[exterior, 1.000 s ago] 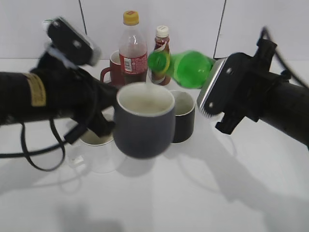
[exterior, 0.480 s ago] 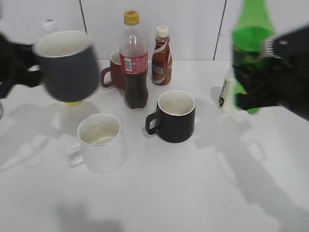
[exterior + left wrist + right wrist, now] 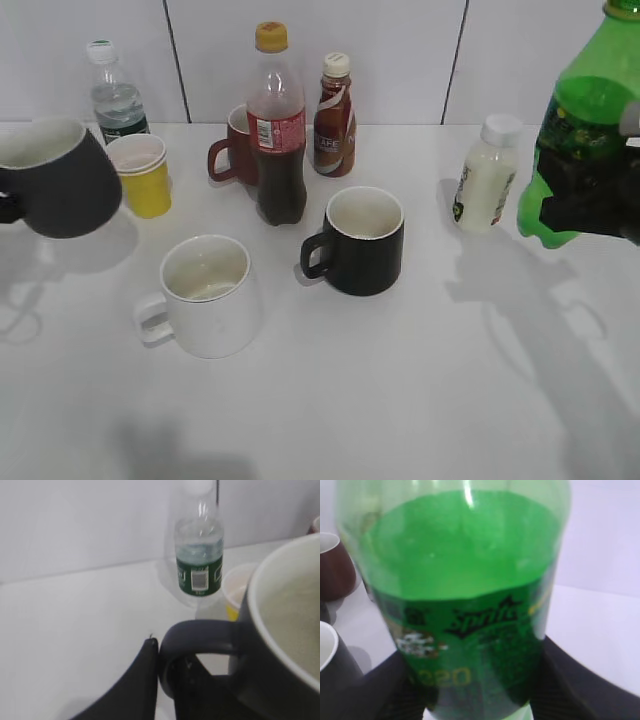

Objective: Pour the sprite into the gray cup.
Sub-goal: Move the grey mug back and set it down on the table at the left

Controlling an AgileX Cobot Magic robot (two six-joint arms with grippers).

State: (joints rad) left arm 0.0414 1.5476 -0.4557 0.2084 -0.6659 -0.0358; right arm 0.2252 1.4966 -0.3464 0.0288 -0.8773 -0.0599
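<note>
Now the bulging matte gray cup (image 3: 55,180) sits lower, handle pinched by left gripper (image 3: 162,680) — translucent green sprite (image 3: 585,125), clamped in right gripper (image 3: 590,195), has shifted right.

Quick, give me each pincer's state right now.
Left pincer: closed on the gray cup by its handle, cup held off the table.
Right pincer: closed on the sprite, bottle upright.
</note>
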